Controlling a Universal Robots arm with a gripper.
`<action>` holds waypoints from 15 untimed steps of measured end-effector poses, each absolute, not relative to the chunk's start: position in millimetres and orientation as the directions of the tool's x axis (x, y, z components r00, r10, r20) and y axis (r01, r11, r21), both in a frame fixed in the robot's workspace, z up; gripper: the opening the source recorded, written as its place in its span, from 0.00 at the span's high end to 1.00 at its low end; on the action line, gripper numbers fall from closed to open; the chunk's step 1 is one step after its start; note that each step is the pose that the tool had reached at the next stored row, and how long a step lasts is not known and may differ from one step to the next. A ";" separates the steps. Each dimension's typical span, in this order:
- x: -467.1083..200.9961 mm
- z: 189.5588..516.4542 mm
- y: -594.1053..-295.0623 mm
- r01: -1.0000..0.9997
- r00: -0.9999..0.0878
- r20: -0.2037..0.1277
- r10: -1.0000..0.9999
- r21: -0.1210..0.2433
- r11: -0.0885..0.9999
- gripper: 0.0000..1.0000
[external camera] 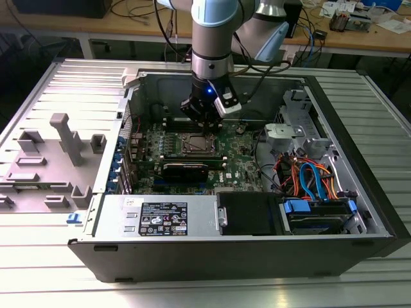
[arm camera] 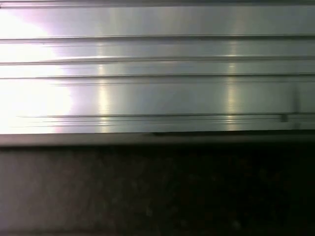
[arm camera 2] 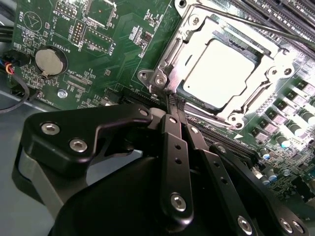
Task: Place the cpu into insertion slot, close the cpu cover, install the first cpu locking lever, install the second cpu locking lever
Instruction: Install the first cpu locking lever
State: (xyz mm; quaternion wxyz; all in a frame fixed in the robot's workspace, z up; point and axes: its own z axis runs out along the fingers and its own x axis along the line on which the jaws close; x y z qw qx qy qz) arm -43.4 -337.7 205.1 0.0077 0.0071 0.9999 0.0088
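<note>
The cpu (arm camera 2: 216,71) lies flat in the insertion slot (arm camera 2: 194,37), its silver top showing through the window of the cpu cover (arm camera 2: 275,64), which is folded down over it. A thin metal locking lever (arm camera 2: 256,23) runs along the socket's far side. My gripper (arm camera 2: 173,101) is shut, with its black fingertips pressed together at the socket's corner and nothing visible between them. In the exterior view the gripper (external camera: 207,133) hangs just above the insertion slot (external camera: 196,145) in the middle of the green motherboard, inside the open computer case.
A coin battery (arm camera 2: 50,60) sits on the board beside the gripper. Memory slots (arm camera 2: 290,14) run past the socket. The power supply (external camera: 160,218), a black card (external camera: 185,170), bundled cables (external camera: 308,176) and the case walls (external camera: 148,86) ring the board. Grey fixtures (external camera: 64,138) stand on the exterior view's left.
</note>
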 end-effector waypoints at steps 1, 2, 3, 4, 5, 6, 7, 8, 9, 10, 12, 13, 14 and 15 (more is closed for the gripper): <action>-43.4 204.7 -337.9 0.014 -1.000 -0.015 0.014 0.017 1.000 0.89; -43.4 204.2 -338.0 0.014 -1.000 -0.015 0.014 0.017 1.000 0.89; -43.4 203.6 -338.1 0.014 -1.000 -0.015 0.014 0.017 1.000 0.89; -43.4 203.1 -338.2 0.014 -1.000 -0.015 0.014 0.017 1.000 0.89; -43.4 202.5 -338.2 0.014 -1.000 -0.015 0.014 0.018 1.000 0.89; -43.4 202.5 -338.2 0.014 -1.000 -0.015 0.014 0.017 1.000 0.89; -43.3 202.5 -338.2 0.014 -1.000 -0.015 0.014 0.017 1.000 0.89; -43.4 202.6 -338.2 0.014 -1.000 -0.015 0.014 0.017 1.000 0.89; -43.3 203.2 -338.2 0.014 -1.000 -0.015 0.014 0.018 1.000 0.89; -43.3 203.7 -338.2 0.014 -1.000 -0.016 0.014 0.018 1.000 0.89; -43.3 204.8 -338.1 0.014 -1.000 -0.016 0.014 0.019 1.000 0.89; -43.2 205.4 -338.1 0.014 -1.000 -0.016 0.014 0.019 1.000 0.89; -43.3 205.8 -338.2 0.014 -1.000 -0.016 0.014 0.018 1.000 0.89; -43.3 206.0 -338.2 0.014 -1.000 -0.016 0.014 0.018 1.000 0.89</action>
